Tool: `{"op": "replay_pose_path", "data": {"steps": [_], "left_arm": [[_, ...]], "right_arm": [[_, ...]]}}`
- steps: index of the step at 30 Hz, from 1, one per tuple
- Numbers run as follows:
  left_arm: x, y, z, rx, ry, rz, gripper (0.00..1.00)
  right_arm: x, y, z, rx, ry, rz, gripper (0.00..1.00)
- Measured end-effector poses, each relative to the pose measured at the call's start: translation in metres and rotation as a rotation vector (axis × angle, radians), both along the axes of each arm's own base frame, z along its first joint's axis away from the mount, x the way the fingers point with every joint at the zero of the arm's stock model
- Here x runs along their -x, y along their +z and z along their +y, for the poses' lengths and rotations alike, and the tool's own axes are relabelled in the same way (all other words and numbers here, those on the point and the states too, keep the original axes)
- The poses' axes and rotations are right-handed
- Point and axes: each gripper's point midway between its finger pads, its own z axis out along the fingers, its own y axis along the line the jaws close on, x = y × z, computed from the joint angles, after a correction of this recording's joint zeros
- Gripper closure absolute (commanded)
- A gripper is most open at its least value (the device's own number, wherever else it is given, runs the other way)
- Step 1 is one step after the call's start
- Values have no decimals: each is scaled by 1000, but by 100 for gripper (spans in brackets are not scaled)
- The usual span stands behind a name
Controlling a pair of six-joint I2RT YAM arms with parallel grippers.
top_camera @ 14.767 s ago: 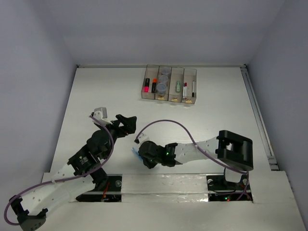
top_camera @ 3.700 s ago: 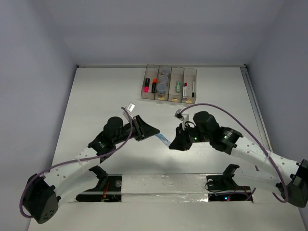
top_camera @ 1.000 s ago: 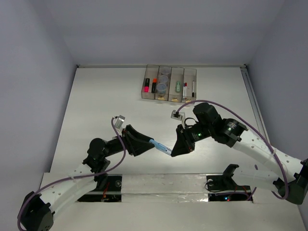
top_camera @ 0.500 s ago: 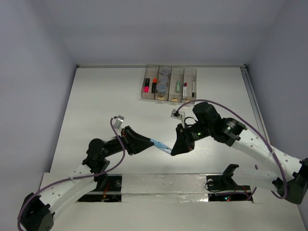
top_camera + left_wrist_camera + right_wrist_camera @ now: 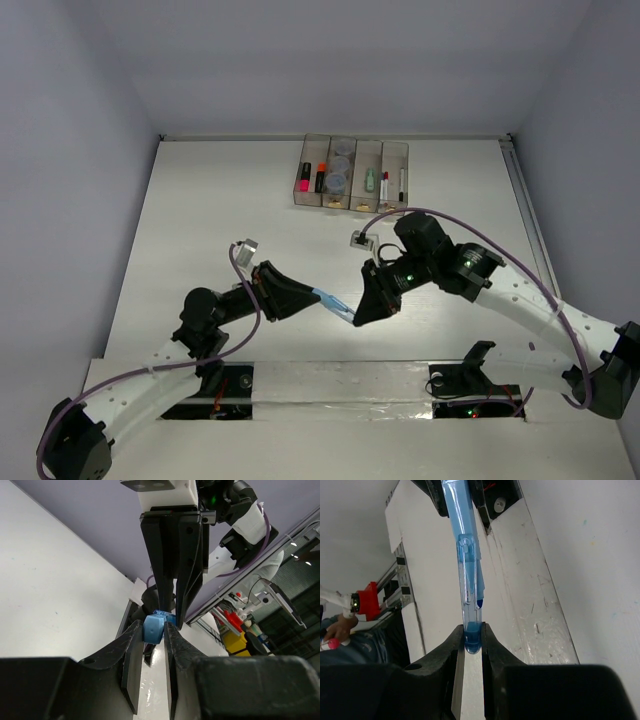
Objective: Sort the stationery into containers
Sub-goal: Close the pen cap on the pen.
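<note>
Over the near part of the bench (image 5: 200, 210), the blue pen (image 5: 334, 304) spans btwn both arms, apparently off the surface. Its long axis runs left-right, w/ the right end a bit nearer. Left tool (image 5: 310, 294) is clenched on one end and right tool (image 5: 357, 318) on the other. The bins (image 5: 352, 176) sit well beyond at the far side, about straight ahead of the right tool, so that arm is prob. the better carrier.

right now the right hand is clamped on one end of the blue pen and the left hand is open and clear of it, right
Not quite. The left hand is shut on the blue pen too, at its other end: the left wrist view shows its fingers pressed against the pen's blue end. The right hand is clamped on one end, as you say.
</note>
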Motion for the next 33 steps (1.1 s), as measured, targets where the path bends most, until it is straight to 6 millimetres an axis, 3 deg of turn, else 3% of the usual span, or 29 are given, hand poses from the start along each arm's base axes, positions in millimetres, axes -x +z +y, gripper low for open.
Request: {"op": "replay_pose_path", "data": {"steps": [13, 33], "left_arm": [[8, 20, 7, 72, 0, -7, 100], [10, 27, 6, 152, -48, 80, 100]], "right_arm": [[4, 9, -5, -70, -7, -69, 100], [2, 8, 3, -99, 11, -64, 100]]}}
